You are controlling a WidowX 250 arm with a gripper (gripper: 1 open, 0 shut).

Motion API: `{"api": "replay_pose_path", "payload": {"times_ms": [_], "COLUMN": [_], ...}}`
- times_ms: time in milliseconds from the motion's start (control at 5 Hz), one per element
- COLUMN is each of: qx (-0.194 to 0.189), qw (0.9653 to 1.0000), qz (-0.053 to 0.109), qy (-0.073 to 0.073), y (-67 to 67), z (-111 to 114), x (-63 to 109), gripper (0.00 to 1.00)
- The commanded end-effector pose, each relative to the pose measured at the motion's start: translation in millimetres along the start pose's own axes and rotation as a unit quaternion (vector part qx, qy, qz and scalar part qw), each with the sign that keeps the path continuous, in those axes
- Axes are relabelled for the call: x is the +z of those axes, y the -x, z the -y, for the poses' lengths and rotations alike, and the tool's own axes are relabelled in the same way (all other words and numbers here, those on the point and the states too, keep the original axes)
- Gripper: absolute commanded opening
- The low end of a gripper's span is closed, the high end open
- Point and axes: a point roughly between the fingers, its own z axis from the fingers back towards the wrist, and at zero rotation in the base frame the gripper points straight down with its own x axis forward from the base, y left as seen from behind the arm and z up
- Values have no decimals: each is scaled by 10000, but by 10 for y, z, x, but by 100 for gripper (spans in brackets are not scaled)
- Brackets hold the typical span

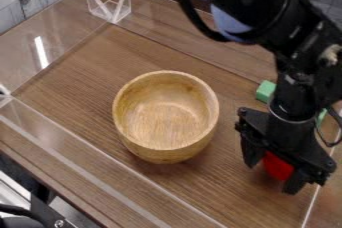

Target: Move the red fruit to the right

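Fruit, red [278, 166], lay right of the wooden bowl [166, 117], directly beneath the gripper [283, 162], between its fingers; whether they pinched it or merely straddled it, I couldn't tell.

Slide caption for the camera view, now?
Gripper over the red fruit at the table's right side, wooden bowl to its left.

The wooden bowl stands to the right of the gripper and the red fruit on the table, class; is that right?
No: the side is wrong. The camera view shows the wooden bowl left of the gripper and the red fruit on the table.
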Motion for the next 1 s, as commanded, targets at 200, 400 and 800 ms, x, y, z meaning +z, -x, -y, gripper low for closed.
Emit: {"api": "replay_pose_path", "payload": {"times_ms": [200, 400, 800], "qx": [122, 490, -192], "qw": [9979, 9946, 9951], "qz": [616, 912, 908], "qy": [131, 3, 336], "y": [-450, -707, -705], "z": [-213, -533, -649], "x": [404, 607, 426], "gripper": [0, 0, 100]}}
